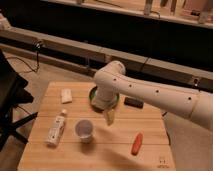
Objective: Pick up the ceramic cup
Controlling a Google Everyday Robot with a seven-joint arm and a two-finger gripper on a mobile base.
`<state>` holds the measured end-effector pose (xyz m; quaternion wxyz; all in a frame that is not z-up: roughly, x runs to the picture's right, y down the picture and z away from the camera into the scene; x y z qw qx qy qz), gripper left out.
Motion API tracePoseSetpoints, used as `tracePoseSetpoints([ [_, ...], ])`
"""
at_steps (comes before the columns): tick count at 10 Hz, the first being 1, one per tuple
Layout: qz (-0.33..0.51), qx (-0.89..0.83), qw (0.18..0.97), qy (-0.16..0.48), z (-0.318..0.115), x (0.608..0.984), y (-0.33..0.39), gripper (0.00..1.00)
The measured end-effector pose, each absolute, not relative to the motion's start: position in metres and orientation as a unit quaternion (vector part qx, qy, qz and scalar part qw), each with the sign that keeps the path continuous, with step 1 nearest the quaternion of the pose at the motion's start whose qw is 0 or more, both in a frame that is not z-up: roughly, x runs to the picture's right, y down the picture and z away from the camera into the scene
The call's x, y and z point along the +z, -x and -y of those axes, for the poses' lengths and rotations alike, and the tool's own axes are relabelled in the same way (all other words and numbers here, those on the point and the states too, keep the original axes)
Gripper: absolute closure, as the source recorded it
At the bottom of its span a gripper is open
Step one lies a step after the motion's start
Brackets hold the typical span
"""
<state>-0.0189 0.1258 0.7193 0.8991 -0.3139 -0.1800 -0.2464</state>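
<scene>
The ceramic cup (84, 130) is small, white and handleless, and stands upright on the wooden table (115, 150) left of centre. My gripper (109, 118) hangs down from the white arm (150, 92) behind and to the right of the cup and well above the table, not touching the cup. The arm covers most of the green bowl (93, 94) behind it.
A long white labelled bottle (56, 128) lies left of the cup. A small pale block (66, 95) sits at the back left. An orange carrot-like object (136, 143) lies at the front right. A dark flat object (133, 102) lies right of the bowl.
</scene>
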Motion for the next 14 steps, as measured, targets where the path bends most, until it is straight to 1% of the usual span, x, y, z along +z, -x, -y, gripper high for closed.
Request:
tracePoseSetpoints([
  [2,0.196,-0.265,0.895,0.301,-0.127,0.714,0.016,0.2],
  [5,0.275,-0.387,0.84,0.264,-0.136,0.705,0.024,0.2],
  [6,0.286,-0.412,0.823,0.266,-0.141,0.703,0.026,0.2],
  [12,0.294,-0.513,0.754,0.286,-0.167,0.701,0.04,0.2],
  [14,0.288,-0.525,0.745,0.295,-0.173,0.703,0.039,0.2],
])
